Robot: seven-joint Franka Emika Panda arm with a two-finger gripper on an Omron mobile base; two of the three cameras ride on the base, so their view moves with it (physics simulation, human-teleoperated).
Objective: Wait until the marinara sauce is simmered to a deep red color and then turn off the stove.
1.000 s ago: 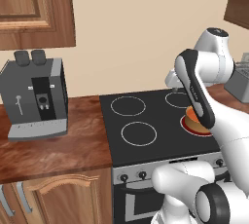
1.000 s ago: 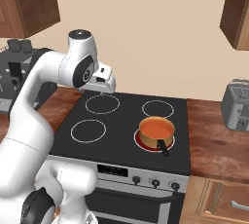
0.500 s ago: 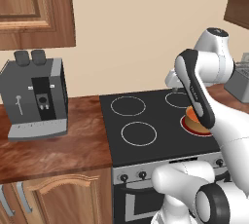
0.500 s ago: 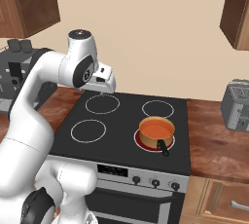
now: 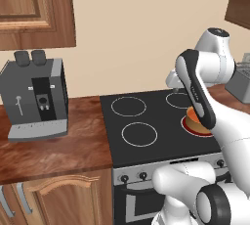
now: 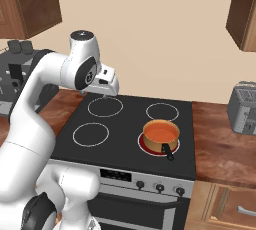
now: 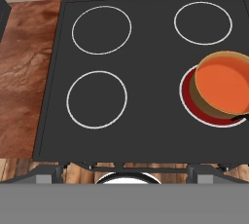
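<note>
The marinara sauce (image 6: 161, 132) is a smooth orange-red disc in a small copper-tan saucepan (image 6: 159, 142) with a thin dark handle. The pan sits on the front right burner (image 7: 193, 107), which glows red, on the black glass stove (image 6: 125, 135). In the left base view my arm covers most of the sauce (image 5: 192, 116). My gripper (image 6: 105, 94) hangs high over the front middle of the stove and looks down on the cooktop (image 7: 151, 72). It is open, its tips wide apart at the bottom of the hand view, with nothing between them (image 7: 126, 170). Small black knobs (image 6: 159, 187) line the silver front panel.
A grey coffee machine (image 5: 36, 97) stands on the wooden counter (image 5: 53, 153) left of the stove. A silver toaster (image 6: 244, 108) sits on the counter to the right. Wooden wall cabinets (image 5: 34, 9) hang above on both sides.
</note>
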